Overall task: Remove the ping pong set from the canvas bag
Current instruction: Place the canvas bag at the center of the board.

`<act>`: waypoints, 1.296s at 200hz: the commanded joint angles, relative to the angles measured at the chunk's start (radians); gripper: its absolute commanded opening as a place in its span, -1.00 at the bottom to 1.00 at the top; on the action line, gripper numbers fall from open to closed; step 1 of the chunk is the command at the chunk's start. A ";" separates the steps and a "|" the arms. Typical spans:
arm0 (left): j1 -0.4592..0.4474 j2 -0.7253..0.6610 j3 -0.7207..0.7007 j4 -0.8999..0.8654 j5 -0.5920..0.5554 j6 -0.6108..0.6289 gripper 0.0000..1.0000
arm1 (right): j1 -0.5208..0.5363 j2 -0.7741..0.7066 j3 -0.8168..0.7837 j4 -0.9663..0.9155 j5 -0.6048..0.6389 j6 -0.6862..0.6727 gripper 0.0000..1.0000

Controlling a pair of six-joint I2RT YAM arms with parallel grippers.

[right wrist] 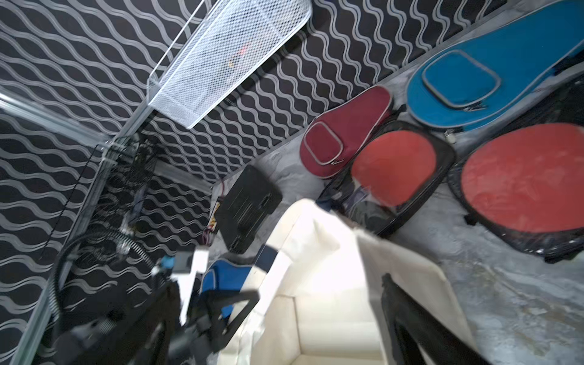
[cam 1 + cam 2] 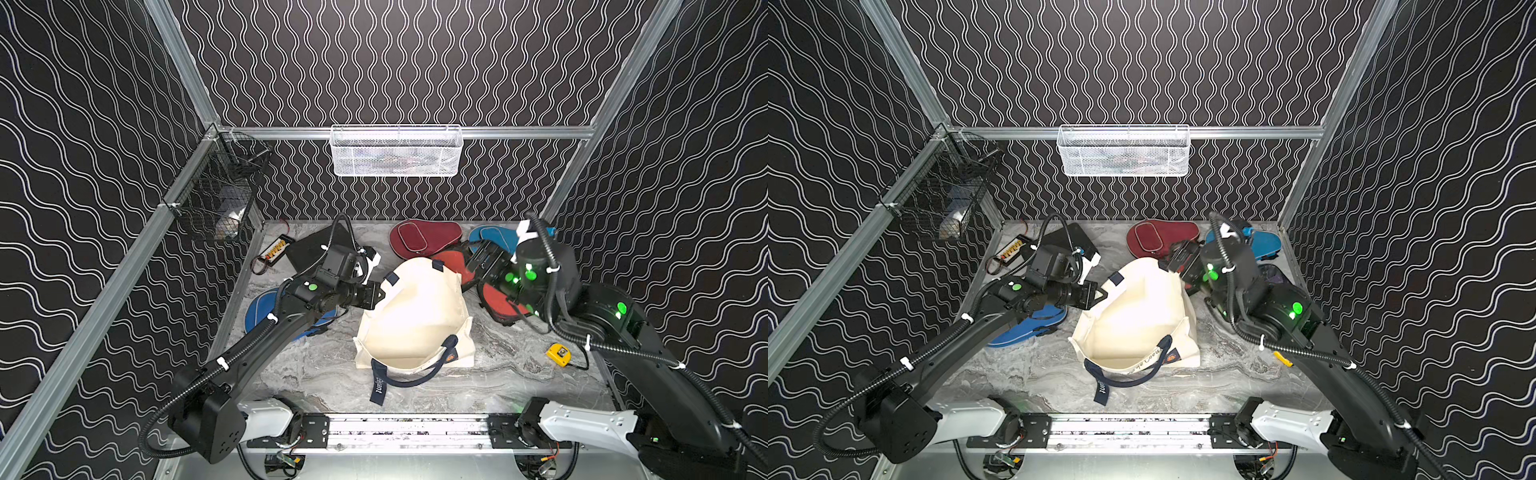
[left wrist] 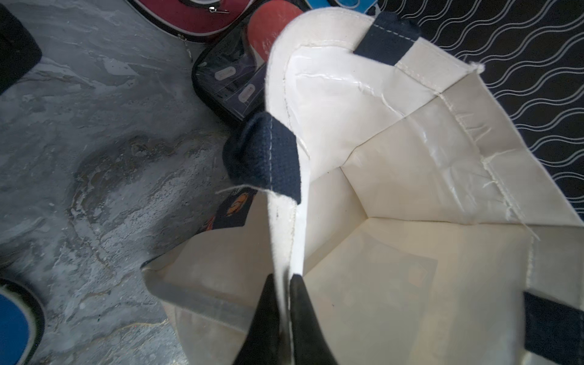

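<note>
The left gripper (image 3: pixel 282 278) pinches the stitched rim of the cream canvas bag (image 2: pixel 415 316), while the right gripper (image 2: pixel 473 268), fingers spread, hovers far right near the glossy-cased ping pong set (image 1: pixel 395 170).

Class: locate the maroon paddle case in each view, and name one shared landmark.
In a top view: maroon paddle case by the back wall, beyond the canvas bag.
In a top view: same place.
Left wrist: case cut off at the frame edge, beyond the red paddle.
Right wrist: case beside that paddle.
Landmark: the canvas bag.

surface: marble tabletop (image 2: pixel 316 374) | on it: canvas bag (image 2: pixel 415 316), maroon case (image 2: pixel 424 237), tape measure (image 2: pixel 558 354)
</note>
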State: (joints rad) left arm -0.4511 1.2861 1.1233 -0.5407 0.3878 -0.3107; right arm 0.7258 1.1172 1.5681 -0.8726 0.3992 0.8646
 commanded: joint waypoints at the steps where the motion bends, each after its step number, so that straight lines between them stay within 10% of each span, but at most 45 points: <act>1: -0.023 -0.008 -0.005 0.053 0.066 0.042 -1.00 | -0.143 0.012 -0.021 0.039 -0.200 -0.120 0.97; 107: -0.199 0.102 0.083 0.001 -0.037 0.078 -1.00 | -0.681 0.040 -0.323 0.309 -0.691 -0.201 0.97; 238: -0.005 0.064 0.123 -0.059 -0.038 0.145 -1.00 | -0.726 0.069 -0.513 0.598 -0.531 -0.227 0.97; 259: -0.005 0.051 0.133 -0.038 -0.035 0.132 -0.19 | -0.726 0.065 -0.498 0.594 -0.501 -0.263 0.97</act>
State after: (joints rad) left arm -0.4591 1.3590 1.2385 -0.5991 0.3473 -0.1841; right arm -0.0010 1.1885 1.0527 -0.3298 -0.1539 0.6525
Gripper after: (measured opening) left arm 0.164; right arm 0.986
